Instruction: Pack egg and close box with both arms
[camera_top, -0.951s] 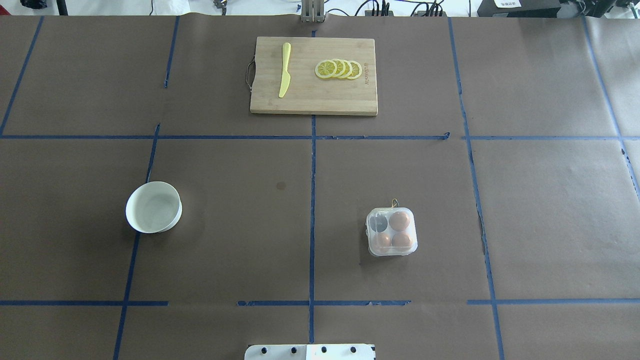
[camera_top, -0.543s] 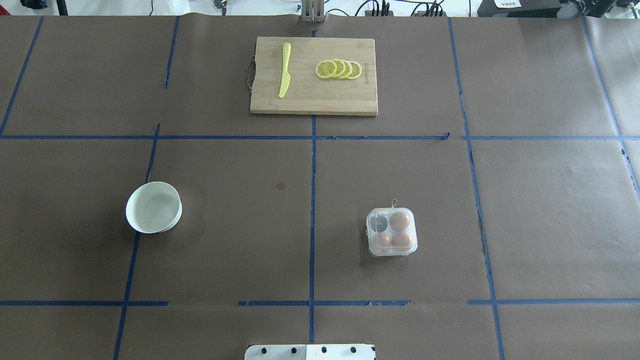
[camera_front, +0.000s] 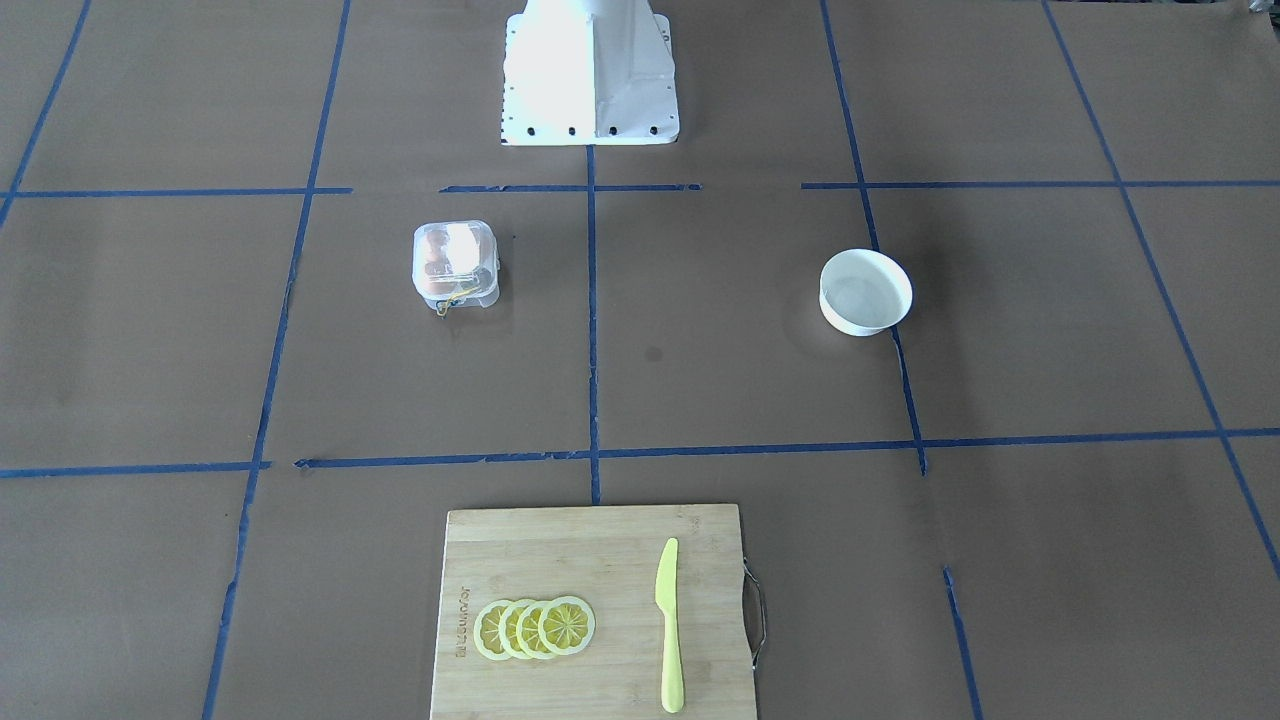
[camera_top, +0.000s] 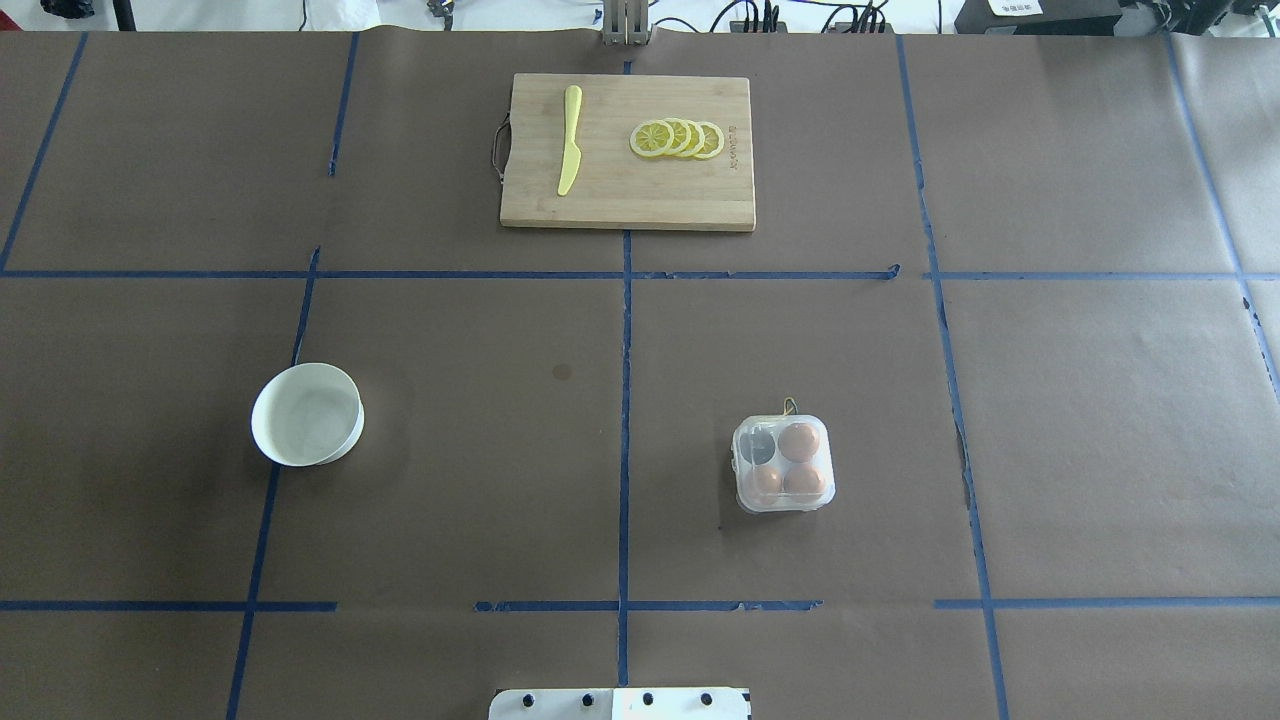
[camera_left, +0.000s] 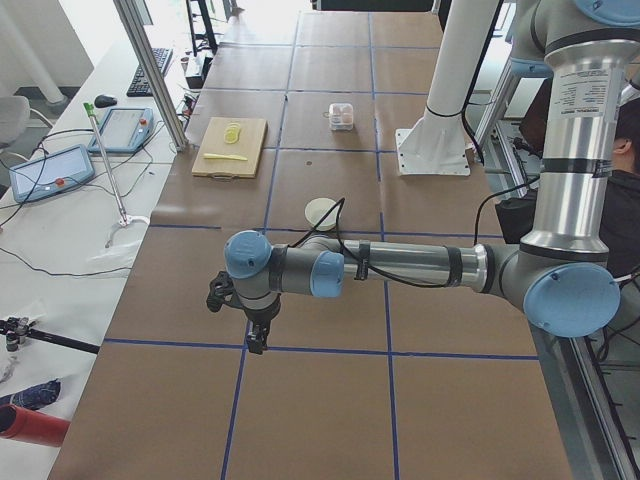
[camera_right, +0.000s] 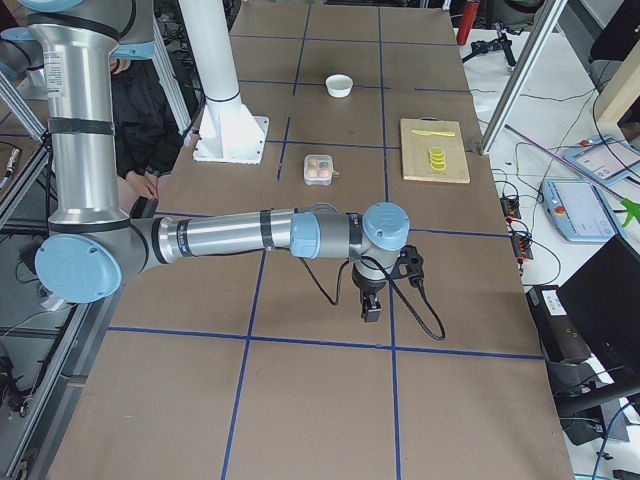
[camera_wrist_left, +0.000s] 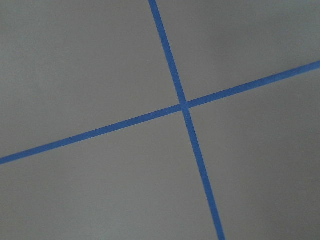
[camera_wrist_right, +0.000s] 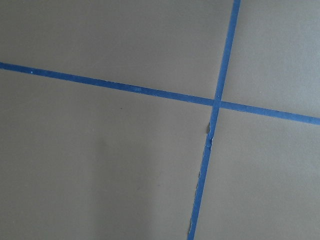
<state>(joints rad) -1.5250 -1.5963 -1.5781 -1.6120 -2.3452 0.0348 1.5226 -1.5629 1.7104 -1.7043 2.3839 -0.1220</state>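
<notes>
Mostly brown-papered table (camera_top: 450, 480) (blue tape grid (camera_top: 625, 350)) beneath box (camera_top: 783, 463)

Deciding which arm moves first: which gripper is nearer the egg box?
Right. The right gripper hangs on the box's side; the left gripper is opposite, beyond the bowl.

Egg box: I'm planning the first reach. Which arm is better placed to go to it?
Right, most likely. The box sits right of the centre tape line, on the side of the right arm. The left arm is parked at the opposite end, with the white bowl between it and the box.
</notes>
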